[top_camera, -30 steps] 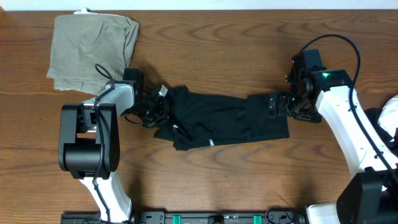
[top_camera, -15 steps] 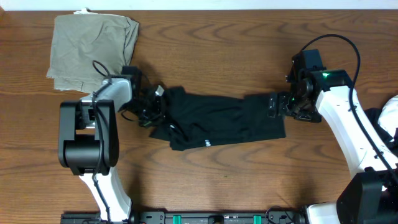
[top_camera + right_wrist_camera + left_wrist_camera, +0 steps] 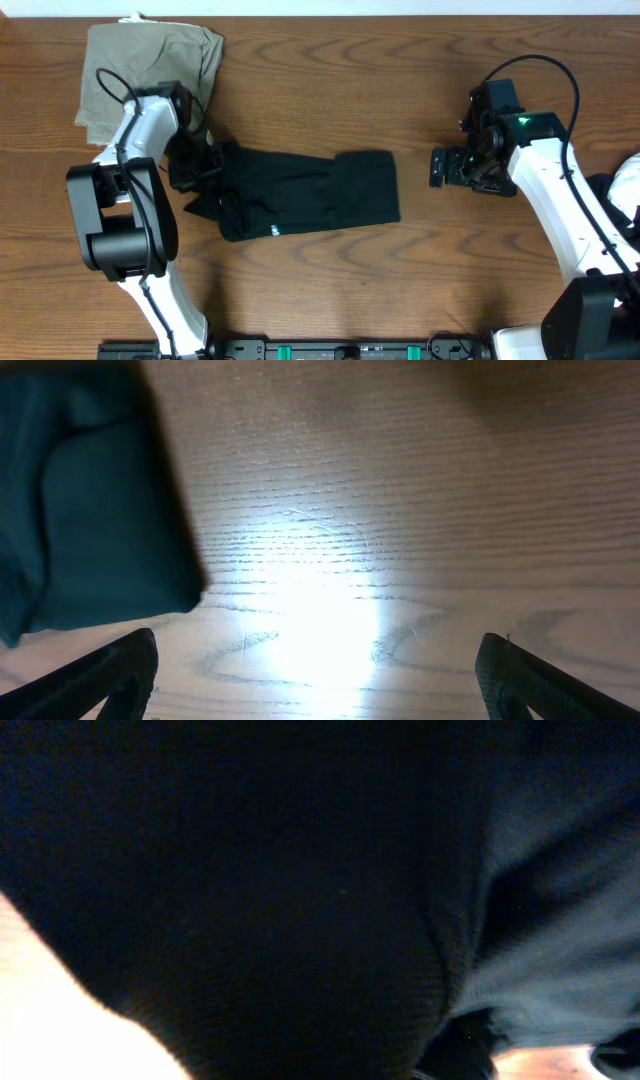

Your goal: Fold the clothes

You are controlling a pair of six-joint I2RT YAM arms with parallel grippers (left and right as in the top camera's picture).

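Black garment [image 3: 310,190] is pinched at its left end by left gripper [image 3: 200,168], closed on fabric. Right gripper [image 3: 436,168] is held wide, empty, near garment's right edge w/o touching.

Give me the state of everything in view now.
black garment, folded into a band, flat on the table.
olive-khaki garment, folded, at the back left.
left claw, shut on the black garment's left end.
right claw, open, above the table, apart from the black garment.
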